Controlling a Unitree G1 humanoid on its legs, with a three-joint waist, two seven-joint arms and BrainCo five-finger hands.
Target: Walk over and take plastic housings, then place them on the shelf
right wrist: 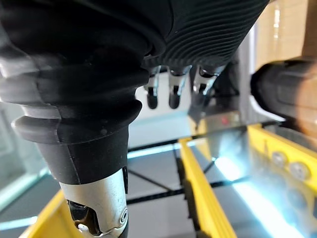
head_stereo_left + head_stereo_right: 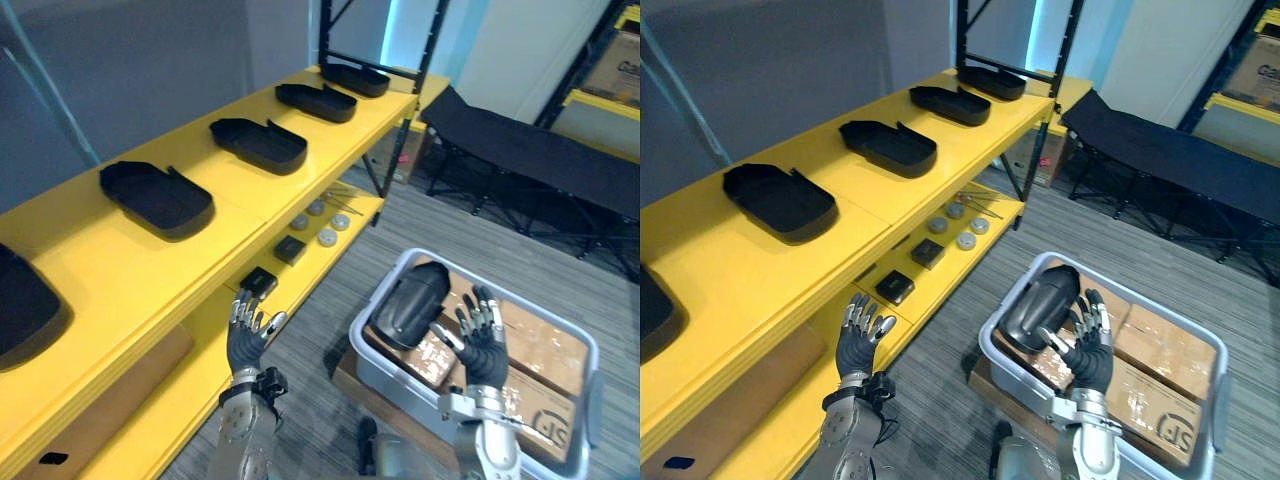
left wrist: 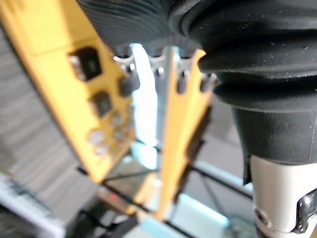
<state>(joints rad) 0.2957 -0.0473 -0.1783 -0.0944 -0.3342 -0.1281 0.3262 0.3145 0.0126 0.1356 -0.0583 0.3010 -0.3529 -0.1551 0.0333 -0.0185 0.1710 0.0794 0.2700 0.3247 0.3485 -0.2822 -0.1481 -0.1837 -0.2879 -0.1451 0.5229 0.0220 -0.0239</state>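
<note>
Both eye views look steeply down from the head, set slightly apart, and share one scene: the yellow shelf (image 2: 130, 270) beyond the left hand (image 2: 245, 345) and the grey bin (image 2: 390, 378) just ahead of the right hand (image 2: 482, 350). Each wrist view peers from very close along its own hand's dark cover and fingers (image 1: 174, 94) toward the shelf, whose small round parts (image 3: 96, 137) also show in the eye views.

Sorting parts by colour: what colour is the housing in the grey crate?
Black. The plastic housing in the grey crate shows best in the left eye view.
</note>
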